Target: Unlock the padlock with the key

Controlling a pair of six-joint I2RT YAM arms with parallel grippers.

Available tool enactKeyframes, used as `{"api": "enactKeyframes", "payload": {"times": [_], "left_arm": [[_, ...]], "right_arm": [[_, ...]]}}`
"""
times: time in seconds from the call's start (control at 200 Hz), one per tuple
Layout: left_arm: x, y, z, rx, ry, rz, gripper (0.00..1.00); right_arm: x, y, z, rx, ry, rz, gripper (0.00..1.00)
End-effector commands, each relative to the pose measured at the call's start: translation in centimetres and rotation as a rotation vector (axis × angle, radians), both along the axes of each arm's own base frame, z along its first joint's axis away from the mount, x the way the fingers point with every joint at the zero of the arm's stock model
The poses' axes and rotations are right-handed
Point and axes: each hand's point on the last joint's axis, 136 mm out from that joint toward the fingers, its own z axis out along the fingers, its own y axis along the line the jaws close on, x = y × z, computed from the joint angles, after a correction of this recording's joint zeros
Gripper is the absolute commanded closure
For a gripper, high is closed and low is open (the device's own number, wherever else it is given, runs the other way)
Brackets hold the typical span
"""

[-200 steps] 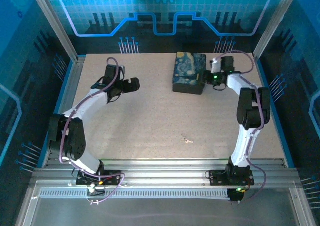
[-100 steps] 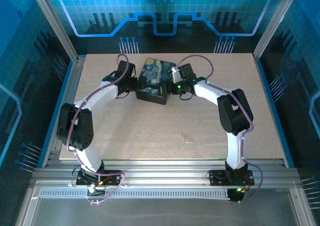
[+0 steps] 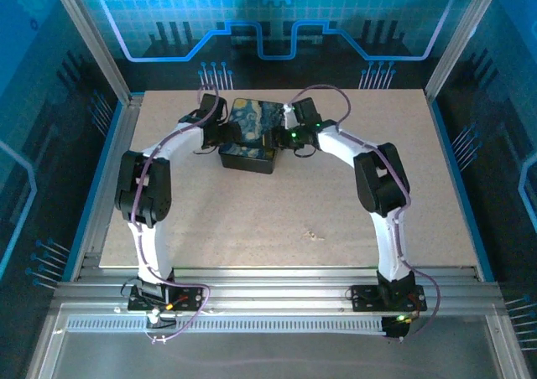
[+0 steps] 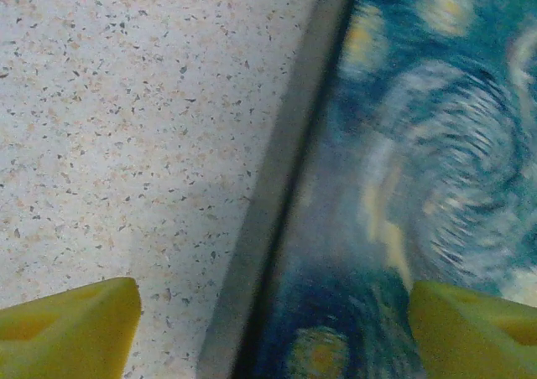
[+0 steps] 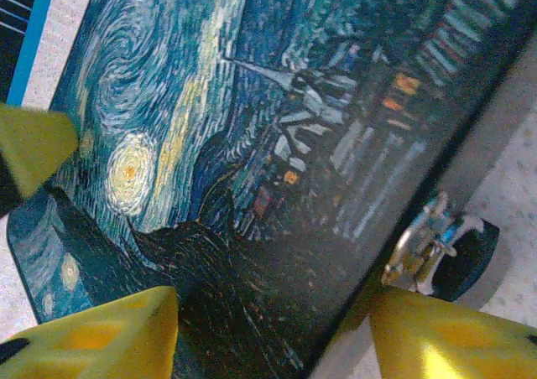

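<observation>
The dark box with the swirling blue-yellow print (image 3: 252, 115) lies at the table's back middle, with both grippers on it. My right gripper (image 3: 273, 137) (image 5: 273, 337) is part open over the box's (image 5: 252, 102) near corner, one finger on the lid and one against the side wall. The padlock (image 5: 445, 249), with its silvery shackle and dark body, hangs on that side, just past the right finger. My left gripper (image 3: 225, 134) (image 4: 273, 333) is open astride the box's (image 4: 403, 144) left edge. The key (image 3: 315, 236), a pale sliver, lies alone on the table nearer the front.
The speckled tabletop (image 3: 252, 211) stretches bare between the box and the key. Metal rails (image 3: 277, 282) run along the near edge. Blue enclosure walls (image 3: 50, 102) stand close on both sides and behind.
The box has travelled from the back right to the back middle together with my right gripper, turning a little. My left gripper came down to meet the box and its jaws narrowed slightly.
</observation>
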Motion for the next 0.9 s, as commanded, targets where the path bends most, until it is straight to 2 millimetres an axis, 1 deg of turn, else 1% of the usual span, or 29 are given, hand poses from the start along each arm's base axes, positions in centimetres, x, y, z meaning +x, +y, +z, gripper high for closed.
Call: {"api": "enactKeyframes", "payload": {"times": [0.0, 0.045, 0.085, 0.095, 0.125, 0.155, 0.2, 0.25, 0.37, 0.425, 0.495, 0.545, 0.555, 0.575, 0.655, 0.815, 0.895], "left_arm": [[-2.6, -0.7, -0.5, -0.046, 0.053, -0.03, 0.2], [-3.6, -0.2, -0.5, -0.043, 0.059, -0.019, 0.21], [-4.7, 0.1, -0.6, -0.044, 0.066, -0.011, 0.23], [-4.9, 0.2, -0.6, -0.045, 0.066, -0.007, 0.23], [-5.8, 0.5, -0.5, -0.049, 0.068, 0.002, 0.23], [-6.7, 0.7, -0.8, -0.052, 0.074, 0.012, 0.23], [-8.0, 1.1, -0.7, -0.054, 0.07, 0.029, 0.23], [-9.3, 2.0, -0.9, -0.037, 0.074, 0.058, 0.23], [-11.4, 4.2, -0.9, -0.024, 0.09, 0.127, 0.22], [-12.0, 5.2, -0.4, -0.003, 0.081, 0.165, 0.21], [-12.6, 6.8, 0.5, 0.06, 0.062, 0.22, 0.17], [-12.8, 7.9, 1.1, 0.084, 0.049, 0.245, 0.15], [-12.8, 8.0, 1.1, 0.084, 0.048, 0.245, 0.14], [-12.7, 8.2, 1.2, 0.083, 0.046, 0.244, 0.14], [-12.0, 8.6, 1.1, 0.053, 0.06, 0.234, 0.13], [-9.8, 8.4, 0.7, 0.049, 0.068, 0.185, 0.14], [-8.6, 7.9, 0.5, 0.046, 0.068, 0.152, 0.16]], "right_arm": [[-1.5, 2.9, -2.1, -0.025, 0.055, 0.08, 0.43], [-1.7, 3.9, -2.2, -0.019, 0.055, 0.099, 0.43], [-2.0, 4.9, -1.6, -0.01, 0.045, 0.118, 0.44], [-2.2, 5.1, -2.6, -0.017, 0.06, 0.122, 0.44], [-2.5, 5.8, -3.1, -0.02, 0.068, 0.133, 0.44], [-2.8, 6.4, -3.3, -0.019, 0.07, 0.144, 0.44], [-3.4, 7.2, -3.5, -0.016, 0.076, 0.159, 0.44], [-4.0, 8.0, -3.6, -0.015, 0.082, 0.171, 0.44], [-5.8, 9.5, -3.2, 0.017, 0.093, 0.201, 0.44], [-6.6, 10.1, -2.9, 0.028, 0.097, 0.214, 0.44], [-7.3, 10.6, -2.7, 0.027, 0.105, 0.223, 0.44], [-7.8, 10.8, -3.0, 0.03, 0.118, 0.228, 0.44], [-7.8, 10.9, -2.0, 0.041, 0.104, 0.23, 0.44], [-7.9, 10.9, -1.3, 0.048, 0.097, 0.229, 0.44], [-8.5, 11.0, -0.7, 0.054, 0.108, 0.235, 0.45], [-10.7, 11.2, -0.6, 0.053, 0.143, 0.246, 0.52], [-12.0, 11.3, -1.0, 0.061, 0.157, 0.238, 0.54]]}}
